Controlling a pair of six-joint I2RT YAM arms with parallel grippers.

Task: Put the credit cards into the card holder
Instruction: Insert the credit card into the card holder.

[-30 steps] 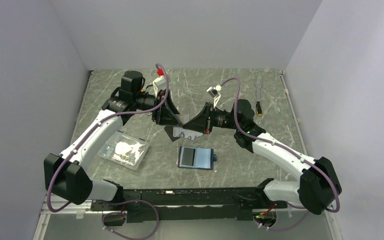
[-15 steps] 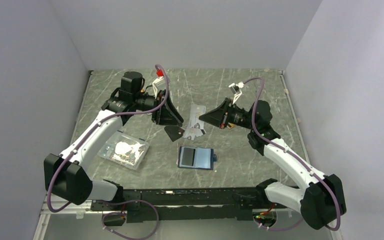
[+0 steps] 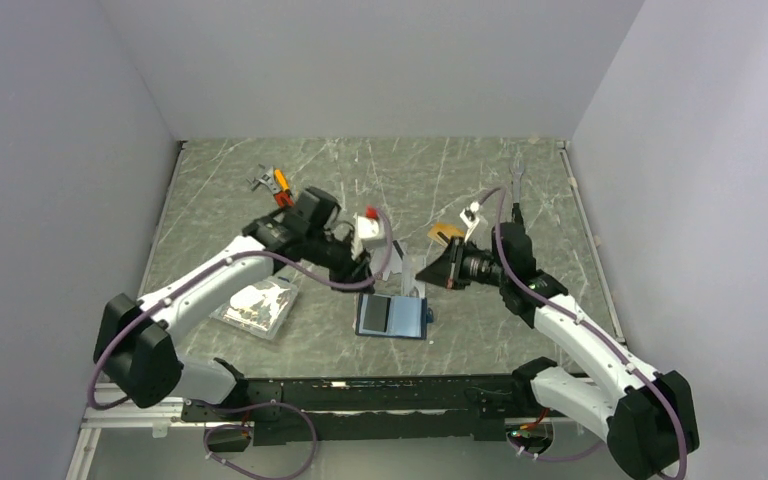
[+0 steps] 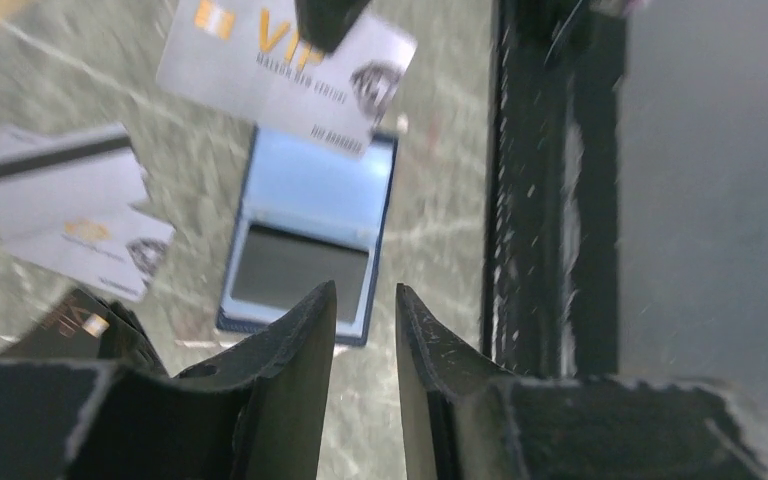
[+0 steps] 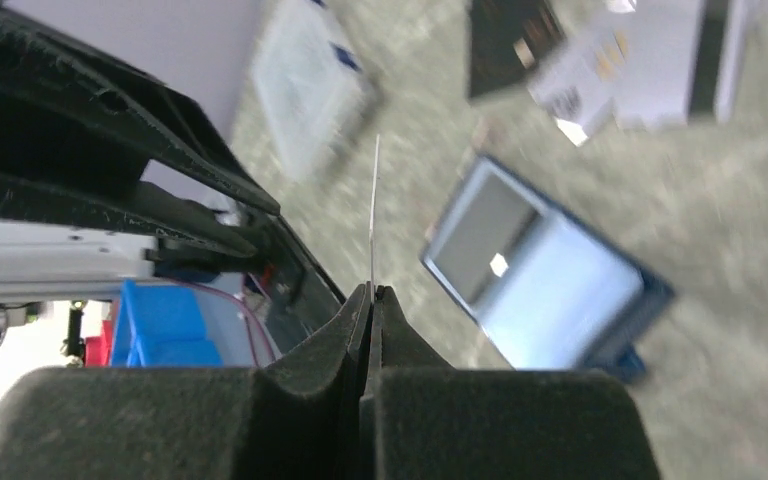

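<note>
Left tool (image 4: 364, 300) swung over card holder (image 4: 305, 240), slightly parted, empty; right tool (image 5: 371, 293) pinches silver card (image 4: 260, 72) edge-on; wrist views blurred.

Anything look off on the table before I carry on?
Nothing spilled or damaged. The card holder lies open and flat. The right claw pinches a silver card by its edge, while two more silver cards lie overlapped and askew beside the black card.

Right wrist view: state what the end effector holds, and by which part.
A silver-white card, pinched at one edge in the shut right end effector.
</note>
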